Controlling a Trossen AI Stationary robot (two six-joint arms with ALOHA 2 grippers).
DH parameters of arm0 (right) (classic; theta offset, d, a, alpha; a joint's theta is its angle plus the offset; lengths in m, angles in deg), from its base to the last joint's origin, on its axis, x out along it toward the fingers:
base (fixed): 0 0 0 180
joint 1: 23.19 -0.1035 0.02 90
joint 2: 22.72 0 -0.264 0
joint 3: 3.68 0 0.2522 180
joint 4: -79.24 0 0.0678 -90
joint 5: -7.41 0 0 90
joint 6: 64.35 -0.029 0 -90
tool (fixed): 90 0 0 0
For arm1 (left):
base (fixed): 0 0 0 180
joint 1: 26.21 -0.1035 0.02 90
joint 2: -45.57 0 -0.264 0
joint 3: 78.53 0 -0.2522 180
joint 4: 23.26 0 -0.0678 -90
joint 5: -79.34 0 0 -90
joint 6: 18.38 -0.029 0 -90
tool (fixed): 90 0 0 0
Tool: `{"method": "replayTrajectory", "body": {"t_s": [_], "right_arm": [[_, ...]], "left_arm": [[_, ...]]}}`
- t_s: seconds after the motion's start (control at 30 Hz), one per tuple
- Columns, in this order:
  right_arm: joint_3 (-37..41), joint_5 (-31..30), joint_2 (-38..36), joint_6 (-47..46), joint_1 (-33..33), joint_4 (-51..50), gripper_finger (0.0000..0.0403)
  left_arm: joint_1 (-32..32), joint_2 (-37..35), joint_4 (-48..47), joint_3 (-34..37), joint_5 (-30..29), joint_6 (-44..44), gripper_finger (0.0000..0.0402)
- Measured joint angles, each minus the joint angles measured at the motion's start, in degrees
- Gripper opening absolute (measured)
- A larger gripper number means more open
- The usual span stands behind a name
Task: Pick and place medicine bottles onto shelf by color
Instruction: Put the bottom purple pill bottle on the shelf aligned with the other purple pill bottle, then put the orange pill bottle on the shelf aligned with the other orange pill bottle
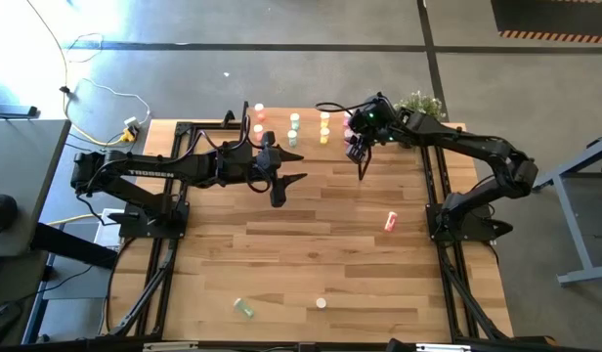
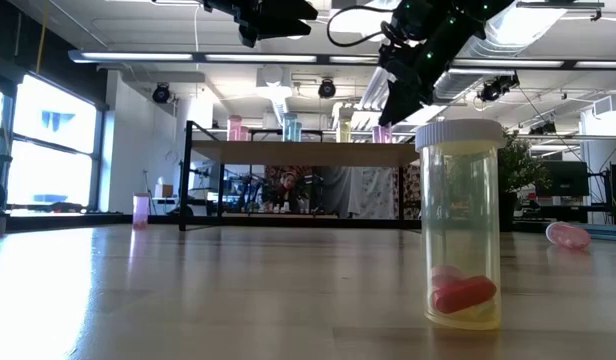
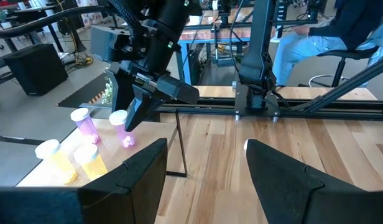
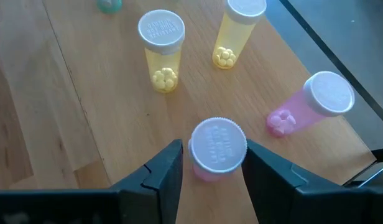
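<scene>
Right gripper (image 4: 207,163): above shelf (image 4: 67,93), fingers parted, straddling upright pink bottle (image 4: 217,148) without clamping; apparently releasing it beside second pink bottle (image 4: 313,106), colour-grouped next to yellow bottles (image 4: 161,50). Left gripper (image 3: 207,171): open, empty, waiting mid-table.

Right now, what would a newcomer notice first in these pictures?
The right end effector stands over the shelf, open around a pink bottle beside another pink bottle and two yellow bottles. Close to the low camera, a yellow bottle stands alone. The left end effector waits open over the table.
</scene>
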Motion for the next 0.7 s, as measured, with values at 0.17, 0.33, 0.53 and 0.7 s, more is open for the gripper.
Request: {"method": "replayTrajectory", "body": {"t_s": [0.17, 0.33, 0.53, 0.7], "right_arm": [[0.0, 0.02, -0.18, -0.06, -0.02, 0.07, 0.0152], [-1.99, 0.0, -0.24, 0.18, -0.02, -0.79, 0.0152], [-4.79, -1.46, -0.24, 1.1, -0.01, -4.54, 0.0152], [-7.54, -1.46, -0.24, 0.97, -0.02, -7.22, 0.0152]], "left_arm": [[0.0, 0.0, 0.0, 0.0, 0.0, 0.0, 0.0211], [-0.42, 0.0, 0.0, 0.0, 0.12, 0.02, 0.0211], [-1.19, 0.0, -0.02, 0.0, 0.13, 0.02, 0.0211], [-1.84, 0.0, -0.78, 0.0, 0.13, 0.07, 0.0211]]}}
